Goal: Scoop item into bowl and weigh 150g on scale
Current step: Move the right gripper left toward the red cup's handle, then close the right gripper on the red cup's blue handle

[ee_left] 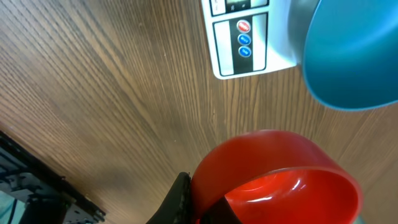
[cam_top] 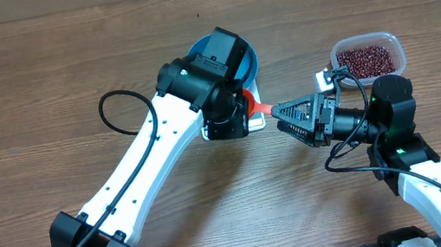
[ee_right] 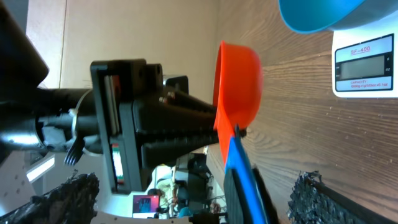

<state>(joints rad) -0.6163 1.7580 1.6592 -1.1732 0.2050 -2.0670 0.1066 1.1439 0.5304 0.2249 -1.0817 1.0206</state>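
Left jaws clenched on the red scoop (ee_left: pixel 273 168), right jaws gaping around its blue handle (ee_right: pixel 239 165): close squarely before left lets go; beans (cam_top: pixel 364 58) in the tub (cam_top: pixel 399 48), bowl (ee_left: pixel 354 56) on scale (ee_left: pixel 242 43)

A: Overhead, we look straight down on the whole table (cam_top: pixel 22 83).
B: Our left wrist view peers down, close; our right looks sideways across — both share the red scoop (ee_left: pixel 273 168), scale (ee_left: pixel 239 43) and bowl (ee_left: pixel 354 56).
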